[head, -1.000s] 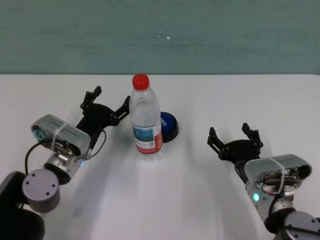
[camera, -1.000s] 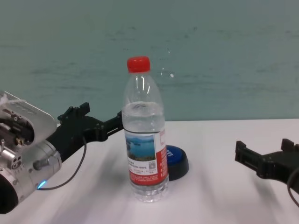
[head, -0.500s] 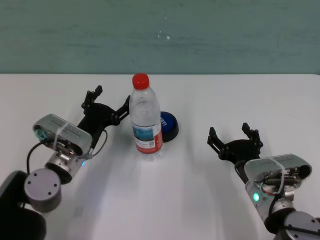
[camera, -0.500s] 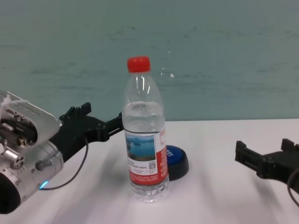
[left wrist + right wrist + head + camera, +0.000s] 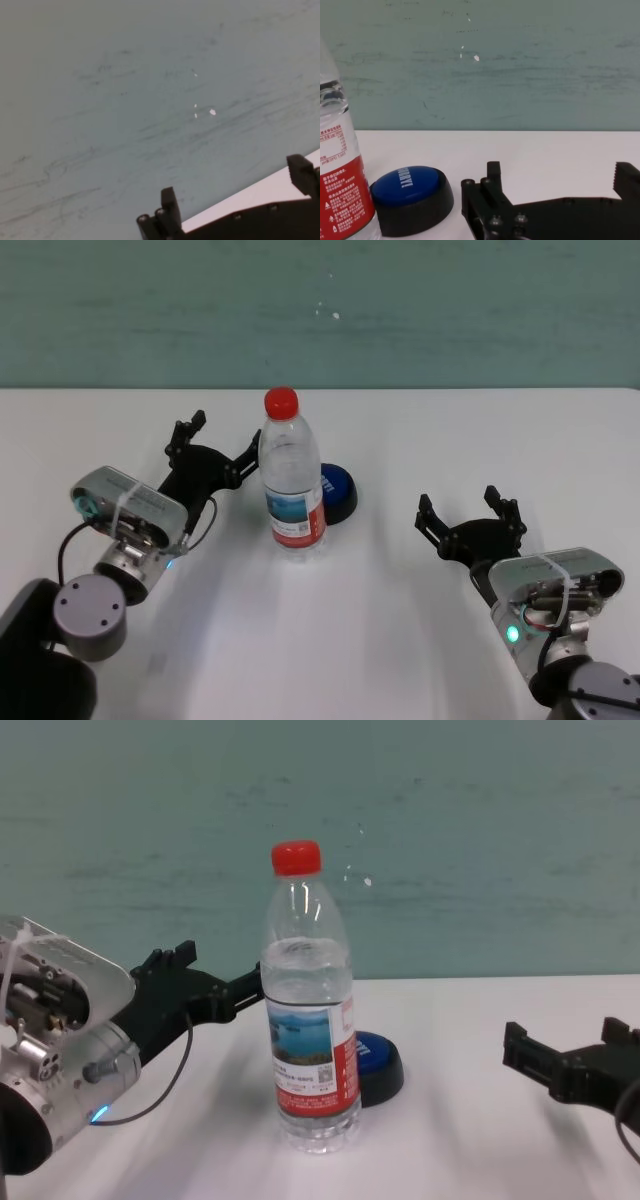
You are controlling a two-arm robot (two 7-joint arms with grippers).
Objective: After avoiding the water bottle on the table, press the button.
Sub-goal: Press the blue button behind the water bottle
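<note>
The left pincer [image 5: 213, 439] is spread wide and holds nothing, reaching past the left side of the water bottle [image 5: 293, 472]; one fingertip [image 5: 250, 451] lies right at the bottle's wall, though contact cannot be told, and the other fingertip [image 5: 185, 427] is farther out over bare bench [image 5: 120, 430]. The bottle stands upright near the middle of the bench, and the button [image 5: 338, 491] sits just behind it on its right, partly hidden by it and touching or nearly so. Behind the left pincer, open white surface runs to the bench's far edge. The right pincer [image 5: 470, 515] rests well apart on the right, also spread wide and empty, with open bench between it and the button.
</note>
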